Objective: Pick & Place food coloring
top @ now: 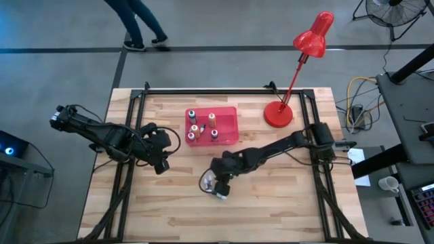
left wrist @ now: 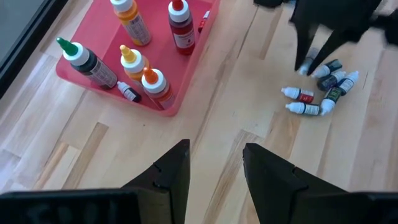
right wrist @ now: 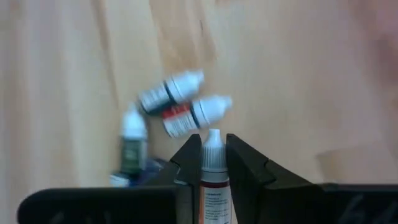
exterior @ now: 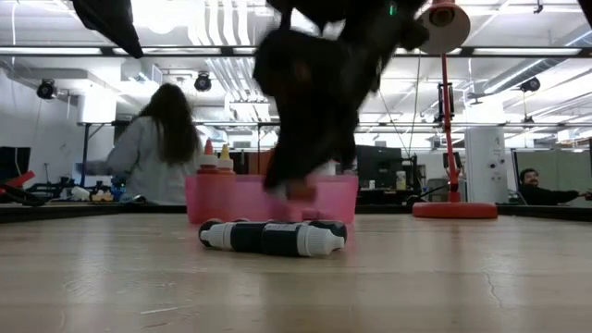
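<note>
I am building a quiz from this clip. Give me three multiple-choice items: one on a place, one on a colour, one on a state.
1. Where do the loose dropper bottles lie?
A. in the tray
B. on the bare table
C. under the lamp

2. What colour is the tray?
A. blue
B. green
C. pinkish red

3. The right gripper is
A. wide open
B. shut on a bottle
C. out of view

B: they lie on wood, apart from the tray.
C: its walls show pinkish red.
B: both fingers press the bottle's sides.
</note>
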